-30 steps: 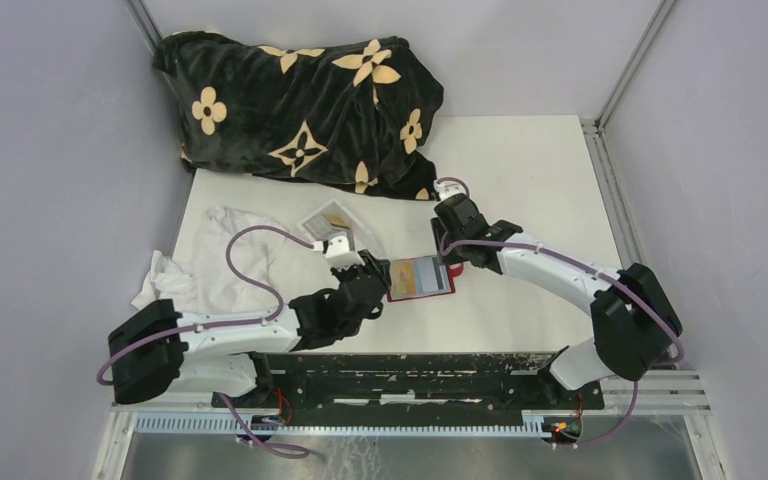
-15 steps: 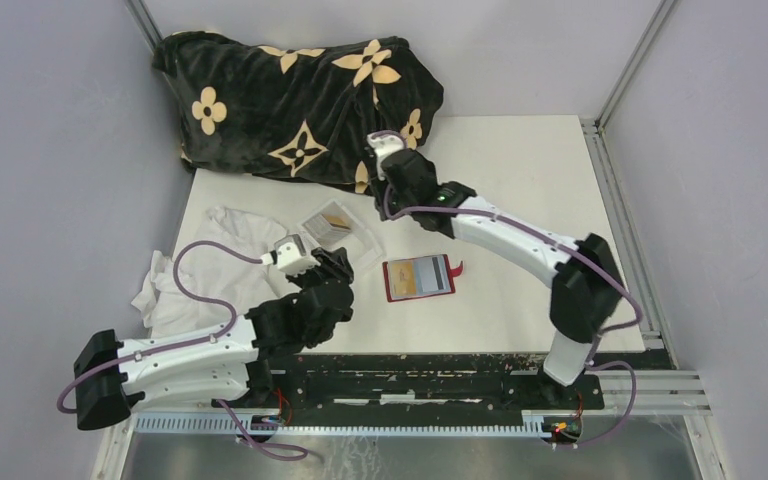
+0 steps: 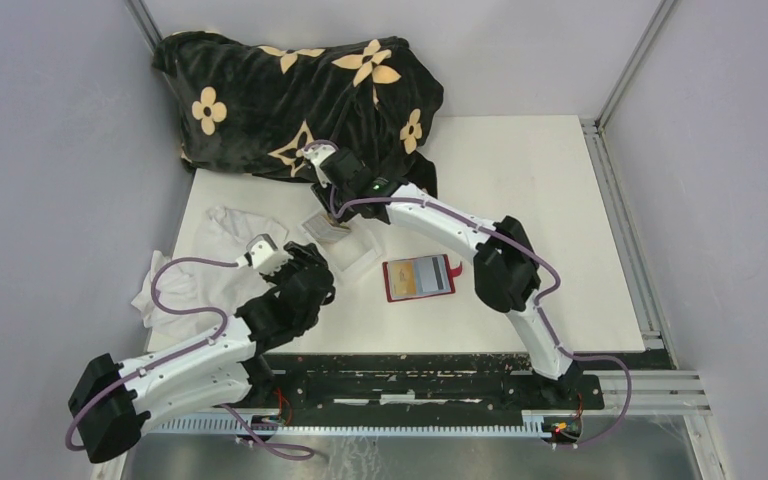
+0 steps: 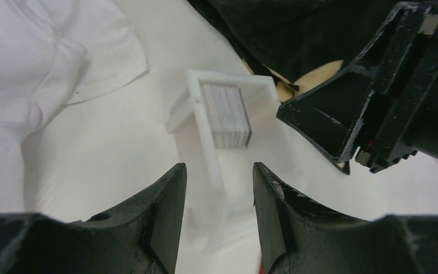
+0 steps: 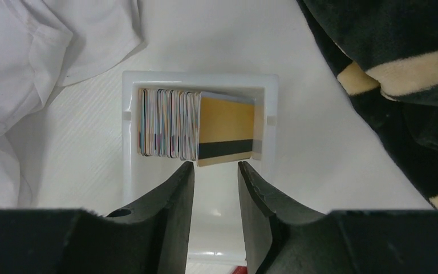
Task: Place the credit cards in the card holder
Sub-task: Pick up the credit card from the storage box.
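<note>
Credit cards (image 5: 168, 123) stacked on edge inside clear box (image 5: 199, 77) on desk (image 3: 540, 200). Red card holder (image 3: 419, 278) lies open near box. Right fingers (image 5: 171, 200) spread, empty, above stack. Left fingers (image 4: 165, 205) spread, empty, beside box.

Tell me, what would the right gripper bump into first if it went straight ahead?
Probably the yellow-orange card with the black stripe, at the end of the stack standing in the clear box. The right gripper points straight at it, jaws open, though depth is hard to judge.
</note>
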